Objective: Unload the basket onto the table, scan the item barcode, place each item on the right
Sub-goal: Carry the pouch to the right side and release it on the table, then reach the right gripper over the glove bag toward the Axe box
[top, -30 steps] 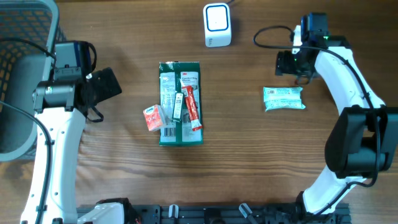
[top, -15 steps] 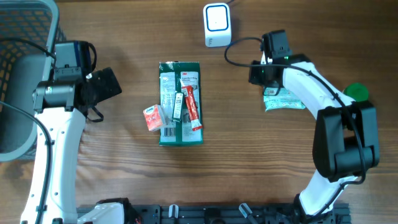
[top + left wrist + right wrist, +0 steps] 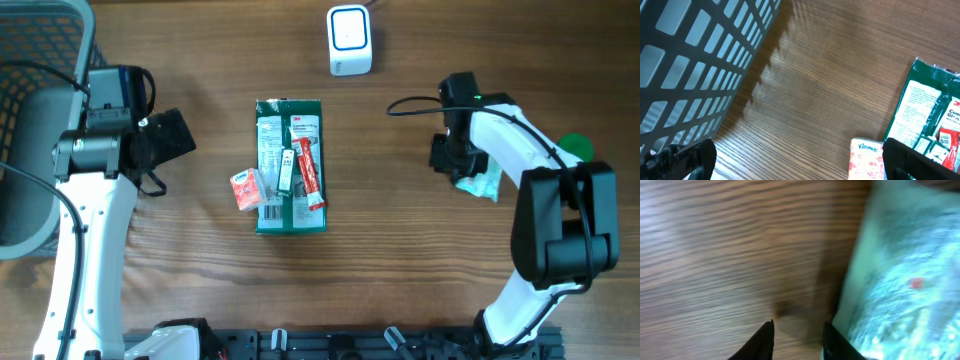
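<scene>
Wooden desk (image 3: 400, 250), near its right edge: a teal packet (image 3: 484, 182) lies just beside the right claw (image 3: 799, 337), outside its gap. Its fingers stand narrowly apart over bare wood, holding nothing.

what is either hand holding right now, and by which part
Nothing, it seems. The left hand is open and empty; the right hand shows only table between its fingers, the pale green pack beside them, though blurred.
</scene>
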`<action>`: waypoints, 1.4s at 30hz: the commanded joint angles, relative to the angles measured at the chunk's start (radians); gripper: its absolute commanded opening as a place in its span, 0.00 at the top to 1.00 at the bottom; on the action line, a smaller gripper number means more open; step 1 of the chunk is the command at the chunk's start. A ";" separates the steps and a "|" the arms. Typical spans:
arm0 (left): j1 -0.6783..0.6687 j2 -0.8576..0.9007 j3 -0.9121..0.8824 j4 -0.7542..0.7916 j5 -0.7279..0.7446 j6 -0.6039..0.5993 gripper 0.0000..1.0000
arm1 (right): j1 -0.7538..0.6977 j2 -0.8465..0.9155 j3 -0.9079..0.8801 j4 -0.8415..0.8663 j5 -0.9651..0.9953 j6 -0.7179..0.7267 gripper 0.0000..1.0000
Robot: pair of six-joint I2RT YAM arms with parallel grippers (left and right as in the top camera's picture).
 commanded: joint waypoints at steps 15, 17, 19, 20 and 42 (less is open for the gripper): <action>0.005 -0.013 0.016 0.003 -0.016 -0.008 0.00 | 0.231 -0.021 0.157 0.069 -0.592 -0.016 0.58; 0.005 -0.013 0.016 0.003 -0.016 -0.008 0.00 | 0.301 -0.014 0.150 0.145 -0.582 0.051 0.55; 0.005 -0.013 0.016 0.003 -0.016 -0.009 0.00 | 0.373 -0.004 0.146 0.208 -0.538 0.119 0.53; 0.005 -0.013 0.016 0.003 -0.016 -0.008 0.00 | 0.400 0.000 0.146 0.227 -0.512 0.136 0.51; 0.005 -0.013 0.016 0.003 -0.016 -0.008 0.00 | 0.733 0.108 0.146 0.430 -0.211 0.264 0.40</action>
